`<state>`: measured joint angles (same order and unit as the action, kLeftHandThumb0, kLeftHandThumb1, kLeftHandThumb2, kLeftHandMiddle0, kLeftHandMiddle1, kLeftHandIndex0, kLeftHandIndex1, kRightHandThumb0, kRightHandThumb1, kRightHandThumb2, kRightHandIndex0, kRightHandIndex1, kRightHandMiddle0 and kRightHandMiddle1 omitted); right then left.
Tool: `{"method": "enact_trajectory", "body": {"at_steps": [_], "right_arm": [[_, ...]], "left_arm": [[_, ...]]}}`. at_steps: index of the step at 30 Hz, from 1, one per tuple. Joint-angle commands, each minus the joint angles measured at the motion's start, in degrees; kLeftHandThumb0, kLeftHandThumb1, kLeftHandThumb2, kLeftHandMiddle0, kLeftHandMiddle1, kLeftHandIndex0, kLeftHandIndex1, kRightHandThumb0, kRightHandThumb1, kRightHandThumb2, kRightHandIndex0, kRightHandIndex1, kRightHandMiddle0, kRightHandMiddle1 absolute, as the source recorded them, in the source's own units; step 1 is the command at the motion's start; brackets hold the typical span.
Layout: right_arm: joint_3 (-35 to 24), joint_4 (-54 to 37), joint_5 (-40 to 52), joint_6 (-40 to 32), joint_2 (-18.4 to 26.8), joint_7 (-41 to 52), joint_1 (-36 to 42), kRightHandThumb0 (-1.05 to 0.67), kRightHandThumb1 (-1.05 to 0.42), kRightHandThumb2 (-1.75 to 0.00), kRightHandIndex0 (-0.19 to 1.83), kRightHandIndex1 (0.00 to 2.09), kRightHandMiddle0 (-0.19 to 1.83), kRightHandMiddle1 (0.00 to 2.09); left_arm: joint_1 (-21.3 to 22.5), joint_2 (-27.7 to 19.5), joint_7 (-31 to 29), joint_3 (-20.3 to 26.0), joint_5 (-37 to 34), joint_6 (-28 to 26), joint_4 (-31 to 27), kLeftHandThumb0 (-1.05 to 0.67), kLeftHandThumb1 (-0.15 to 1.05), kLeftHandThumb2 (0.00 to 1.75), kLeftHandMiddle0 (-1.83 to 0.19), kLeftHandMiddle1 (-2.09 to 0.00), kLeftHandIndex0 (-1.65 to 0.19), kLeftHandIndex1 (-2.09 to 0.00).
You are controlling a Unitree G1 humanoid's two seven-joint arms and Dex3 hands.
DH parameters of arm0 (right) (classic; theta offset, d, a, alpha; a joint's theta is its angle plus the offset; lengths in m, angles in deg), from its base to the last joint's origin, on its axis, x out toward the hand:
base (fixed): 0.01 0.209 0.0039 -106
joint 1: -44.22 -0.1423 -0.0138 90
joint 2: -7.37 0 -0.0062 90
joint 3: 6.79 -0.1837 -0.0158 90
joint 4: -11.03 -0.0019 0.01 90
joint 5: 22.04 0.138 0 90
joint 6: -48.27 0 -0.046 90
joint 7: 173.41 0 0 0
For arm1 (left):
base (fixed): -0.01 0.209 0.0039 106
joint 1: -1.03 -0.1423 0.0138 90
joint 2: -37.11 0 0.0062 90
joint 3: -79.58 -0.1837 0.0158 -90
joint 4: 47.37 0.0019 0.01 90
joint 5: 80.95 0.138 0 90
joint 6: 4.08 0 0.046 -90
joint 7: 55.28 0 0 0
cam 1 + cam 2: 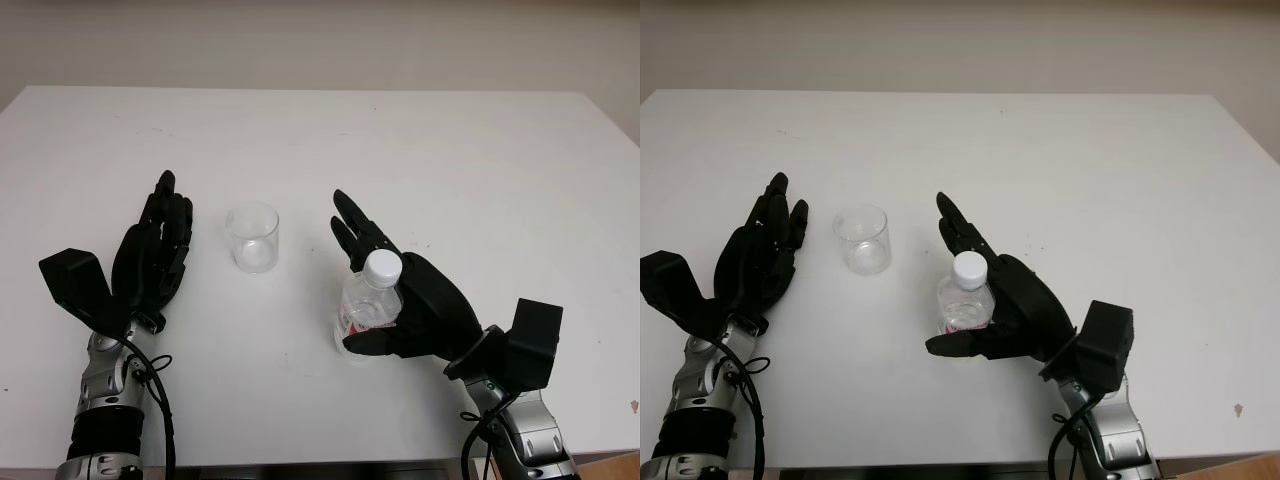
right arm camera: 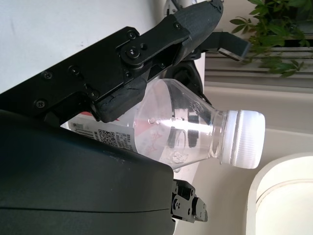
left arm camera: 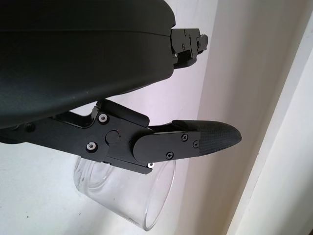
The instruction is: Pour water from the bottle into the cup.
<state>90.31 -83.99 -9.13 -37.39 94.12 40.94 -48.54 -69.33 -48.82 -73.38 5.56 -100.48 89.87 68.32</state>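
Right wrist view: bottle (image 2: 186, 132) label, QR code.

This looks like a plain indoor test room, an office or lab rather than a home. A wide white table (image 1: 420, 150) with a smooth laminate top stands close to a bare, pale beige wall (image 1: 320, 40) at the far side. The table shows a few faint scuffs and specks. In the right wrist view a green leafy plant (image 2: 274, 34) stands beside horizontal slats (image 2: 259, 73) like those of a window blind or vent, an office-like touch.
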Motion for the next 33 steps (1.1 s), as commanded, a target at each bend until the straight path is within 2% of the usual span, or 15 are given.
{"method": "enact_trajectory", "body": {"at_steps": [1, 2, 3, 4, 5, 7, 10, 12, 16, 20, 23, 27, 30, 33], "right_arm": [[0.1, -1.5, 0.0, -0.4, -0.4, -0.8, -0.6, -0.86, -0.78, -0.05, -0.18, 0.01, -0.11, 0.04], [0.0, -1.3, 0.0, 0.1, -0.7, -1.1, -0.6, -0.83, -0.78, -0.05, -0.08, 0.07, 0.01, 0.14], [0.0, -1.2, 0.3, 0.4, -1.0, -1.1, -0.6, -0.78, -0.77, -0.05, 0.01, 0.50, -0.04, 0.75], [-0.1, -1.3, 0.6, 0.3, -1.4, -1.4, -0.4, -0.66, -0.78, -0.06, 0.10, 1.36, 0.04, 1.50], [0.0, -1.7, 0.0, 0.3, -1.6, -2.2, -0.2, -0.58, -0.80, -0.06, 0.26, 1.72, 0.21, 1.79], [0.7, -3.8, -3.1, -1.0, -0.9, -4.5, 0.5, -0.47, -0.91, -0.08, 0.95, 2.02, 0.87, 2.03], [1.5, -6.3, -5.8, -2.7, 0.5, -5.6, 1.1, -0.44, -1.03, -0.10, 1.44, 2.09, 1.35, 2.09], [2.0, -6.3, -7.1, -1.3, 1.3, -5.3, 1.2, -0.43, -1.04, -0.11, 1.54, 2.09, 1.43, 2.09], [3.1, -5.9, -9.3, 0.9, 2.4, -4.6, 1.1, -0.43, -1.05, -0.10, 1.65, 2.09, 1.49, 2.09], [3.6, -5.5, -10.6, 2.3, 2.5, -4.8, 1.1, -0.42, -1.05, -0.17, 1.67, 2.09, 1.48, 2.09], [3.4, -5.0, -11.0, 3.2, 0.9, -7.1, 1.6, -0.44, -1.05, -0.26, 1.70, 2.09, 1.46, 2.09], [2.3, -4.2, -8.9, 2.3, -2.1, -10.6, 1.6, -0.40, -1.05, -0.33, 1.81, 2.09, 1.57, 2.09], [0.2, -1.6, -7.5, 3.9, -4.5, -13.7, -1.1, -0.37, -1.05, -0.33, 1.83, 2.09, 1.73, 2.09], [-2.0, 2.5, -9.7, 7.9, -5.5, -17.6, -6.5, -0.34, -1.05, -0.35, 1.83, 2.09, 1.72, 2.09]], "left_arm": [[1.3, 0.1, -0.4, -0.3, 0.3, 0.8, 0.1, -0.74, 1.05, 0.47, 0.11, -0.05, 0.09, -0.05], [1.3, 0.1, -0.4, -0.3, 0.4, 0.9, 0.2, -0.74, 1.05, 0.47, 0.11, -0.05, 0.09, -0.05], [1.3, 0.1, -0.4, -0.3, 0.3, 0.9, 0.2, -0.74, 1.05, 0.47, 0.11, -0.05, 0.09, -0.05], [1.3, 0.1, -0.3, -0.3, 0.4, 1.0, 0.2, -0.75, 1.05, 0.47, 0.11, -0.05, 0.09, -0.05], [1.3, 0.1, -0.2, -0.3, 0.4, 1.1, 0.2, -0.75, 1.05, 0.47, 0.11, -0.05, 0.09, -0.05], [1.2, 0.1, -0.1, -0.3, 0.3, 1.1, 0.1, -0.74, 1.05, 0.47, 0.11, -0.05, 0.09, -0.05], [1.0, 0.4, 0.1, -0.2, 0.0, 1.0, -0.3, -0.74, 1.05, 0.47, 0.12, -0.05, 0.10, -0.05], [0.9, 0.5, 0.4, -0.1, -0.1, 0.9, -0.4, -0.74, 1.05, 0.45, 0.12, -0.05, 0.10, -0.05], [0.9, 0.4, 0.8, -0.4, 0.5, 1.2, -0.4, -0.75, 1.05, 0.45, 0.11, -0.06, 0.08, -0.06], [1.1, 0.4, 0.6, -0.3, 0.2, 1.3, -0.1, -0.75, 1.05, 0.46, 0.11, -0.05, 0.09, -0.05], [1.0, 0.4, 0.5, -0.3, 0.1, 1.2, -0.1, -0.75, 1.05, 0.45, 0.11, -0.05, 0.09, -0.05], [0.9, 0.4, 0.7, -0.2, 0.1, 1.1, -0.3, -0.75, 1.05, 0.45, 0.11, -0.05, 0.09, -0.05], [1.1, 0.3, 0.5, -0.2, 0.1, 1.4, 0.0, -0.75, 1.05, 0.44, 0.11, -0.05, 0.09, -0.05], [1.2, 0.2, 0.5, -0.3, 0.4, 1.5, 0.3, -0.75, 1.05, 0.45, 0.11, -0.05, 0.09, -0.05]]}}
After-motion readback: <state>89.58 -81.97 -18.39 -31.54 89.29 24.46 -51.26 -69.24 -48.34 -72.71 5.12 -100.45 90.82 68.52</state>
